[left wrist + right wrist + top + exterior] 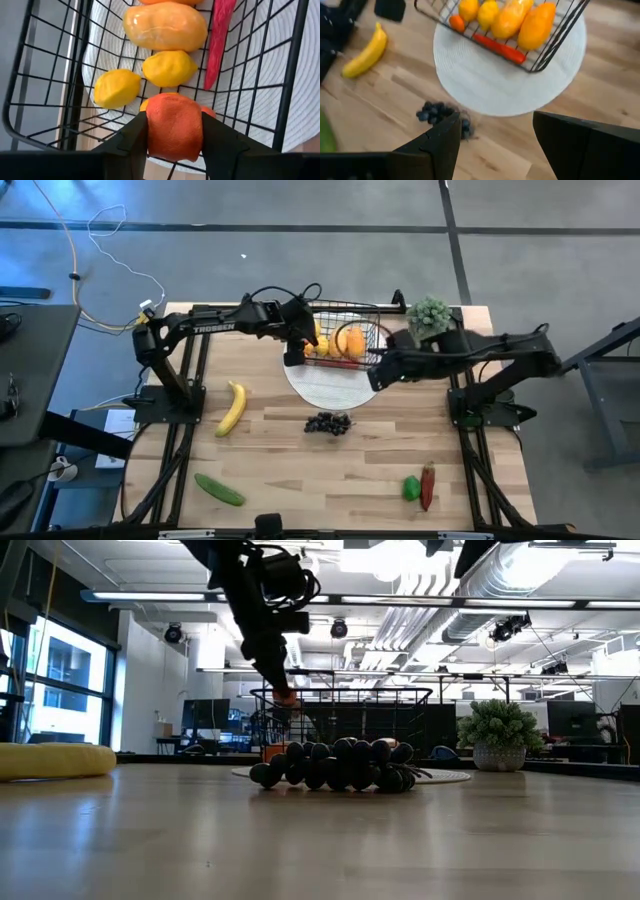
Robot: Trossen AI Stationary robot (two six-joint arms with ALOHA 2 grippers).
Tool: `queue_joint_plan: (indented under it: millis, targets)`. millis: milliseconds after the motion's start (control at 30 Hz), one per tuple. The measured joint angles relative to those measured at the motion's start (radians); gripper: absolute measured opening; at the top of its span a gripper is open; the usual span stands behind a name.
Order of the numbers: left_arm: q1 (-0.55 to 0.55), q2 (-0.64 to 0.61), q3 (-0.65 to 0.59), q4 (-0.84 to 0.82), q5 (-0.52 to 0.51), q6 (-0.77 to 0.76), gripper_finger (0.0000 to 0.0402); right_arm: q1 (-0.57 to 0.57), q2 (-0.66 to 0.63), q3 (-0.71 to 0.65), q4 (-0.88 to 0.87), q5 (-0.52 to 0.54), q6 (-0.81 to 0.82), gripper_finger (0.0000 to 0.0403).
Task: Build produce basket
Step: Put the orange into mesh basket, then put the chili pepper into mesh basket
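Nearest on the table lie a cucumber [218, 489], a green pepper [411, 488] and a red chili [428, 485]; farther in are a banana [233, 407] at left and grapes [328, 422] at centre. Beyond them, the right gripper [377, 372], fingers spread and empty, hovers at the white plate [325, 385]. On that plate stands the basket [372, 315], where the left gripper [175, 132] pinches an orange [174, 126] above two lemons [169, 68], a mango [165, 26] and another chili [218, 35].

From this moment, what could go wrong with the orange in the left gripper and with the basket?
1. The left gripper holds an orange above two lemons; released there, it may land on them and roll.
2. The basket sits partly on the white plate, so a push from the arm might shift it.
3. The open right gripper hangs at the plate's right edge, close to the basket.
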Motion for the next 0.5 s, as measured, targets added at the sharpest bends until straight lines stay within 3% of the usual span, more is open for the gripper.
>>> queue_joint_plan:
  millis: [500]
  targets:
    - [-0.001, 0.000, 0.000, -0.007, -0.033, 0.008, 0.0233, 0.151, 0.153, 0.000, -0.156, -0.094, 0.410, 0.0229]
